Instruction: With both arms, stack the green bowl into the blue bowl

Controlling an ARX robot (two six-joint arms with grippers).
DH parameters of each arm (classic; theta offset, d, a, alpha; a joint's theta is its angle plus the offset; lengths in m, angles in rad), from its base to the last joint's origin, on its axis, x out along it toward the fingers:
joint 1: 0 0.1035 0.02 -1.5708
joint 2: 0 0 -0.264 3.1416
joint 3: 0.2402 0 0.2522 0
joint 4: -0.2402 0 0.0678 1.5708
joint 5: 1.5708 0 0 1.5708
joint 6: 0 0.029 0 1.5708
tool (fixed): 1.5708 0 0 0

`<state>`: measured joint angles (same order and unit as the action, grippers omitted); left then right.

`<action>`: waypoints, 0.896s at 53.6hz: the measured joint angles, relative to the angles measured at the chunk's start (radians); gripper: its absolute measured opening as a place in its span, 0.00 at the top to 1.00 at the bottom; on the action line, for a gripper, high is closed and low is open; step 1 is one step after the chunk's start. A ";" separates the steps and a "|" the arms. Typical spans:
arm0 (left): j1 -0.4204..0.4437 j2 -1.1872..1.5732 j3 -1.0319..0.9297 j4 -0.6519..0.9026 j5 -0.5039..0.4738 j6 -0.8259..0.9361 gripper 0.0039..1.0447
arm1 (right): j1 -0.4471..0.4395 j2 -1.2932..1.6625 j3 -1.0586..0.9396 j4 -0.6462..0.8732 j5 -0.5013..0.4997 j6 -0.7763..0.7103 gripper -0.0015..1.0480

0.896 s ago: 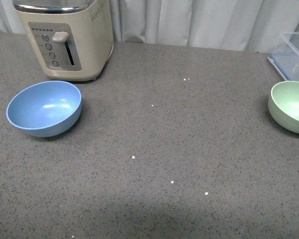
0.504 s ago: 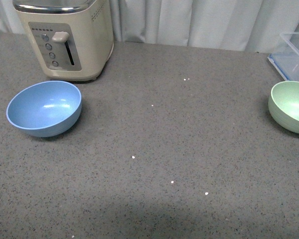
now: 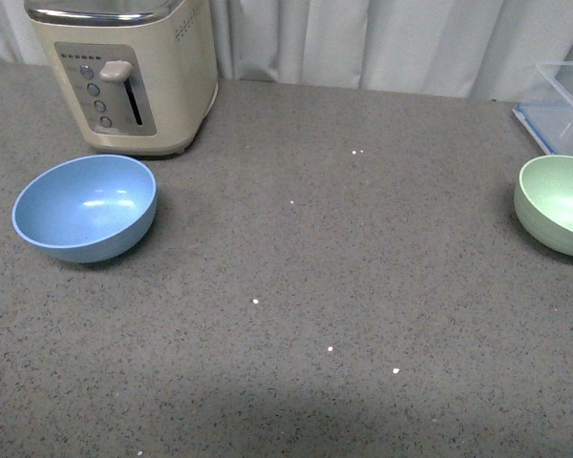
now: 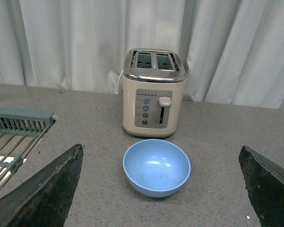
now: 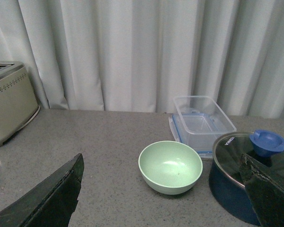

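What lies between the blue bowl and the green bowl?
Nothing: the front view shows only bare grey table with a few white specks between the blue bowl and the green bowl.

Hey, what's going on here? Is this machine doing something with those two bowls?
Nothing is being held yet. The blue bowl sits in front of the toaster on the left; the green bowl sits far to the right, near a clear container and a pot. The left gripper is open and faces the blue bowl, and the right gripper is open and faces the green bowl. Neither touches its bowl.
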<state>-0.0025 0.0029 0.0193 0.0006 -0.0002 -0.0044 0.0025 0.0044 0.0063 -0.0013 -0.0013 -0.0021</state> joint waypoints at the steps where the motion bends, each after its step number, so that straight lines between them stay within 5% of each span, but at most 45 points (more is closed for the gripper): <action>1: 0.000 0.000 0.000 0.000 0.000 0.000 0.06 | 0.000 0.000 0.000 0.000 0.000 0.000 0.09; 48: 0.000 0.000 0.000 0.000 0.000 0.000 0.06 | 0.000 0.000 0.000 0.000 0.000 0.000 0.09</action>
<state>-0.0025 0.0029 0.0193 0.0006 -0.0002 -0.0044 0.0025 0.0044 0.0063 -0.0013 -0.0013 -0.0021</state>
